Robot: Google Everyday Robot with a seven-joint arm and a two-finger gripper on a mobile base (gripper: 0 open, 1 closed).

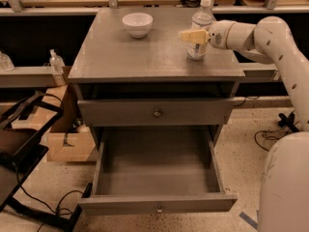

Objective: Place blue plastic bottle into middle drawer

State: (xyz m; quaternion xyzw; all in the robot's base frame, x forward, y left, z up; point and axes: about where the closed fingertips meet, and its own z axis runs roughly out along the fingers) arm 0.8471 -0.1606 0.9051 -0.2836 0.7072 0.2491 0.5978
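Note:
The blue plastic bottle (202,18), clear with a white cap and a pale label, stands upright on the right rear of the grey cabinet top (145,57). My gripper (186,35) reaches in from the right on a white arm and sits across the bottle's middle, at label height, its tip sticking out past the bottle's left side. The middle drawer (157,204) is pulled out wide below, its deep box empty. The drawer front above it (157,112) is shut.
A white bowl (137,23) sits at the cabinet top's rear left. A cardboard box (67,146) and a black frame (21,144) stand left of the cabinet. A small clear bottle (57,62) is on the left shelf. Cables lie on the floor.

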